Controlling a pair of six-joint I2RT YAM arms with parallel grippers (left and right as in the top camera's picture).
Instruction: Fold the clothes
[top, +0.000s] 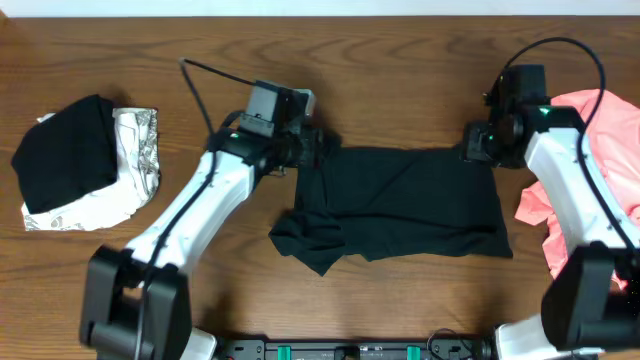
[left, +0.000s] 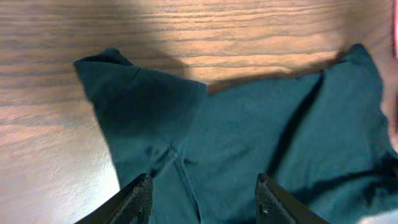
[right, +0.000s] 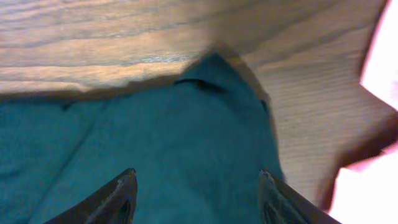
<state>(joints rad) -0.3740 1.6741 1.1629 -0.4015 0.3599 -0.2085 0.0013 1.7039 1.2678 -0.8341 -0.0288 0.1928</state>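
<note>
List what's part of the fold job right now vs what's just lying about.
In hand:
- plain black short-sleeved T-shirt, spread in the centre
- left gripper and right gripper, both open over its far corners

Lying about, untouched:
- folded black garment on a white-grey patterned garment, far left
- crumpled salmon-pink garment, far right

Wooden table; thin black cables, running along the arms.

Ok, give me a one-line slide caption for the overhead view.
Left gripper and right gripper open at the far edge of the black T-shirt; salmon-pink garment alongside.
</note>
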